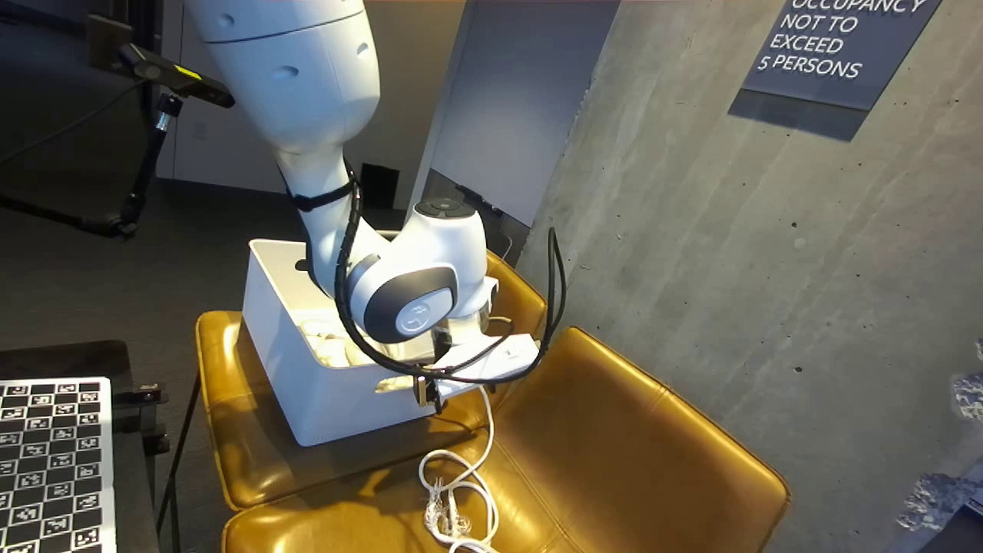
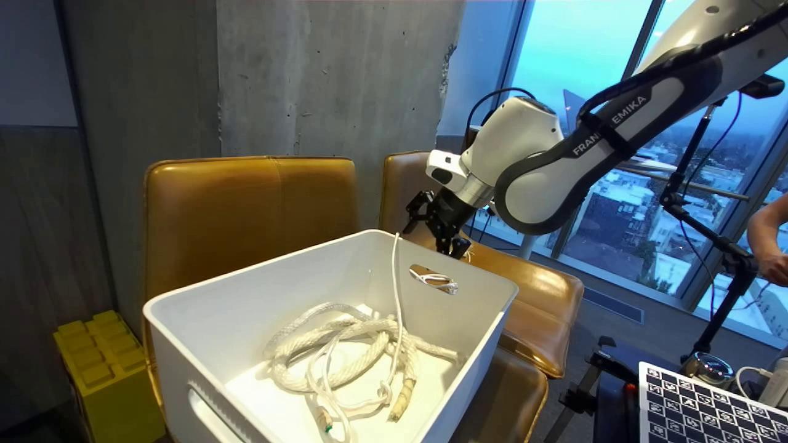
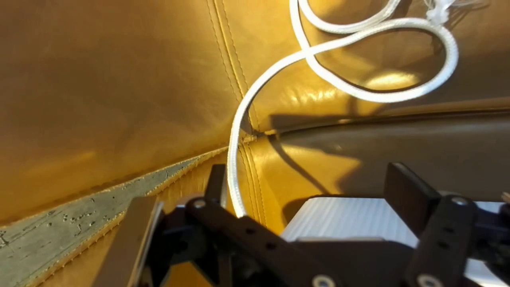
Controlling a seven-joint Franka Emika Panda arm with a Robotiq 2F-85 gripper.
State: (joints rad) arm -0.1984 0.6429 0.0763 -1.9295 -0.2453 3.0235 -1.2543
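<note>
My gripper stands open, its two fingers wide apart with nothing gripped. A white cord passes close along the inner side of the left finger in the wrist view; whether they touch I cannot tell. Below, that cord lies in loops with a frayed end on a tan leather chair. A white bin has its end wall beside the gripper. Inside the bin lie a coiled thick rope and thinner cord. One thin cord rises over the bin's rim near the gripper.
The bin rests on another tan chair. Behind the chairs rises a concrete wall. A patterned board sits at one side, near a camera on a stand. A yellow block and a person's arm also appear.
</note>
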